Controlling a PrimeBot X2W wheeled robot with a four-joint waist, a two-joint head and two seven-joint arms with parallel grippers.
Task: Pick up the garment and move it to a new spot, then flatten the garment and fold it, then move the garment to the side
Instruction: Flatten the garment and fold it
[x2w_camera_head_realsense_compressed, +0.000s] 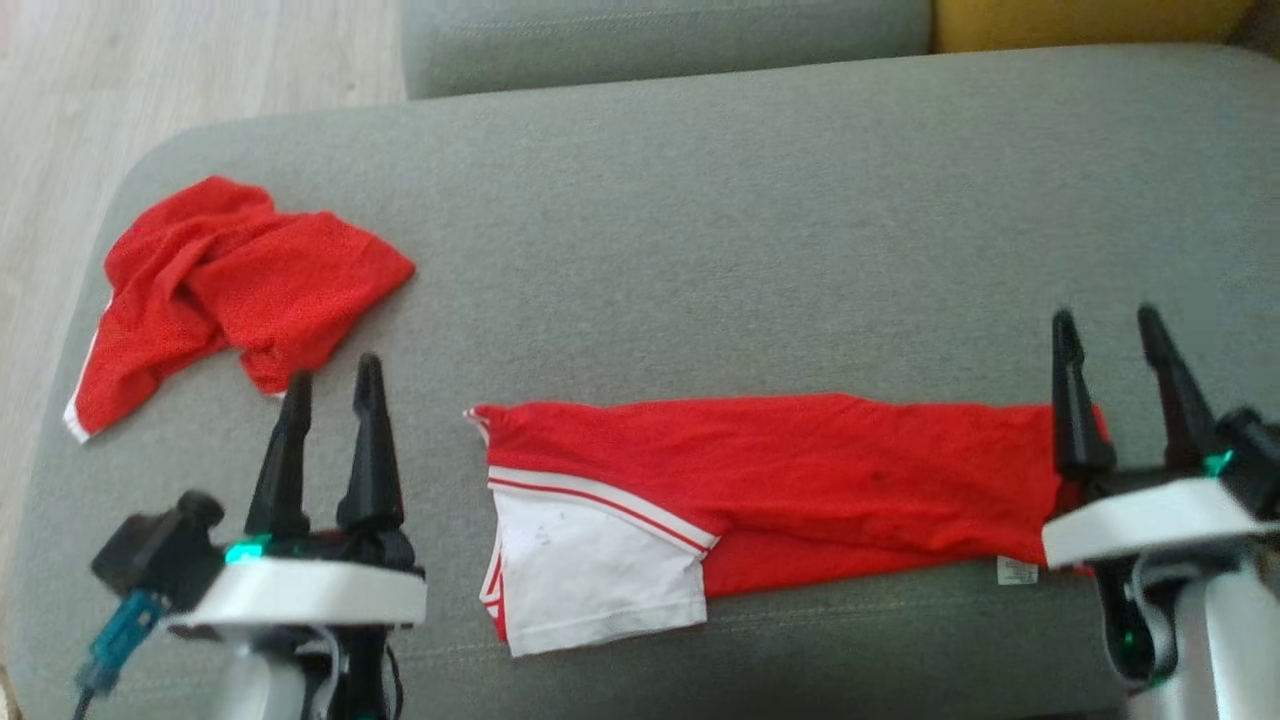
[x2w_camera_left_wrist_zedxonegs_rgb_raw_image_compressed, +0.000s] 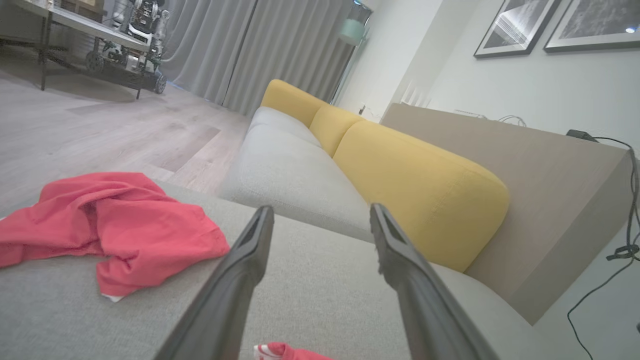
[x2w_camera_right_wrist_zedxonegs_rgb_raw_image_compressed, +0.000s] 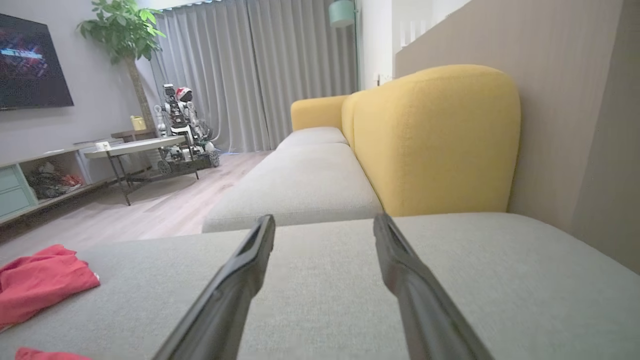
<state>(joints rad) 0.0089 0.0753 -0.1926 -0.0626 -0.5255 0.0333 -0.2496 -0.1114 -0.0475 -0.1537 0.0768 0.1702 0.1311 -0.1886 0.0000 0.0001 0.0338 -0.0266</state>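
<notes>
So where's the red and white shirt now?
In the head view the red and white shirt lies flat near the front middle of the grey cushion, its right end by the right gripper, the left gripper off to its left.

Grey sofa seat (x2w_camera_head_realsense_compressed: 700, 200): folded garment (x2w_camera_head_realsense_compressed: 800, 470), crumpled cloth (x2w_camera_head_realsense_compressed: 230, 290) (both red).

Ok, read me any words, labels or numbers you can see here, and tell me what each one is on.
No text here can be read.
White care tag at the near edge of the red garment: faint print, too small and blurred to read.
TV screen on the wall: a bright strip that may be lettering, too blurred to read.
</notes>
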